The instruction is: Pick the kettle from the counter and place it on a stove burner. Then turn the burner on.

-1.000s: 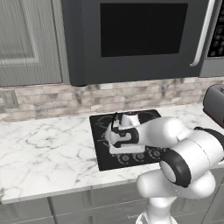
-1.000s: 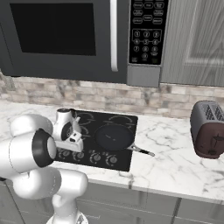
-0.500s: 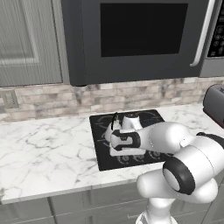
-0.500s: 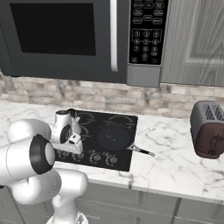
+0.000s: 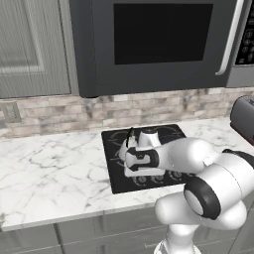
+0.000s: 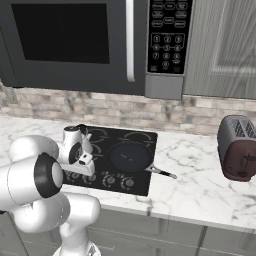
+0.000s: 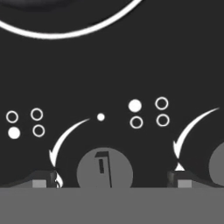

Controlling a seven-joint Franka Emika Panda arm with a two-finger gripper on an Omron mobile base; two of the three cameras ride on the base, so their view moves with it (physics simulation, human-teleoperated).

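The pale kettle with its thin black handle stands upright on the left part of the black cooktop, over a burner whose ring it hides. My gripper points down in front of the kettle, over the knob row at the cooktop's front edge. In the hand view my gripper is open; its fingertips stand wide apart on either side of a round grey knob. A pale burner arc curves across the top. The marble counter surrounds the cooktop.
A dark pan with a thin handle lies on the cooktop right of the kettle. A boxy dark toaster stands at the right. A second knob sits right of the framed one. The microwave hangs above.
My hand has dropped a little and come forward from the kettle's side toward the knob row. The kettle has stayed in place on the cooktop.
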